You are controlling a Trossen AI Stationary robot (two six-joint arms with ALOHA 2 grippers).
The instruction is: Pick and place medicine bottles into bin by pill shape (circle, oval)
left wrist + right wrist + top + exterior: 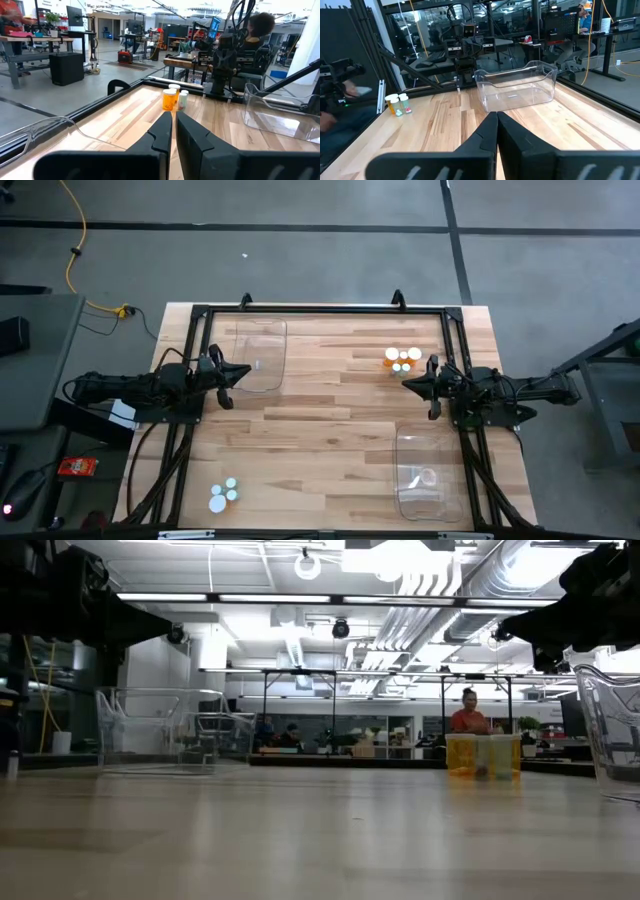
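Note:
One cluster of medicine bottles point(403, 359), amber with white caps, stands on the table at the far right; the left wrist view shows them point(172, 97) too. A second cluster point(223, 495), pale and teal-tinted, stands at the near left point(399, 105). A clear bin point(260, 355) sits at the far left and another clear bin point(425, 475) at the near right. My left gripper point(245, 370) hangs shut and level above the table's left side point(173, 122). My right gripper point(405, 383) hangs shut and level above the right side point(496, 125). Neither holds anything.
A black frame point(320, 308) runs along the table's far edge and down both sides. Bare wood point(330, 430) lies between the two bins. In the low view the far-left bin point(170, 730) and the amber bottles point(483, 755) stand against a room with people beyond.

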